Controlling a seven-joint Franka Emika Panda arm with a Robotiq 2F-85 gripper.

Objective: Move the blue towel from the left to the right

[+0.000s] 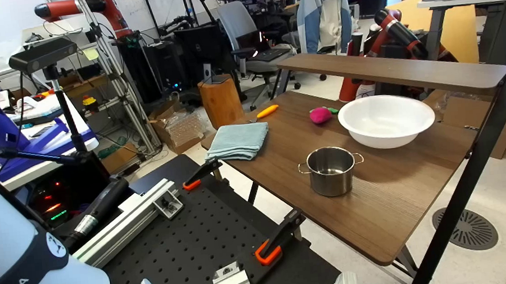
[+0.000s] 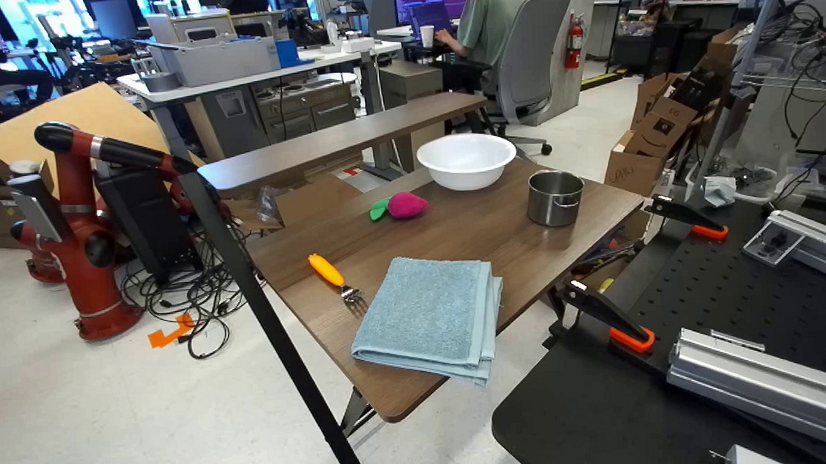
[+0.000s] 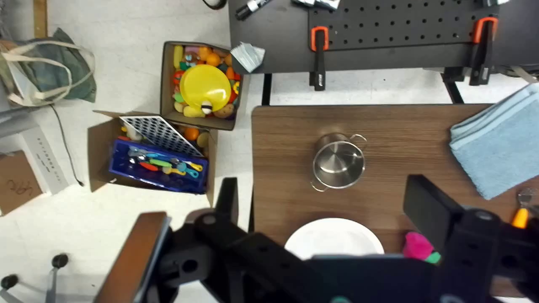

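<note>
The blue towel [image 1: 239,141] is a pale grey-blue folded cloth lying flat on the wooden table, partly over its edge. It shows in both exterior views [image 2: 430,315] and at the right edge of the wrist view [image 3: 501,143], where it is cut off. My gripper [image 3: 322,181] is open, with its two black fingers wide apart and nothing between them. It is high above the table, over the area of the small metal pot [image 3: 339,164] and the white bowl [image 3: 334,235], and apart from the towel. The gripper does not show in either exterior view.
On the wooden table [image 1: 278,167] are the metal pot [image 1: 331,171], white bowl [image 1: 385,120], a pink toy [image 2: 407,205] and an orange-handled fork [image 2: 327,270]. A raised shelf [image 1: 394,68] spans its far side. Black clamps [image 1: 285,231] stick out from the robot's bench.
</note>
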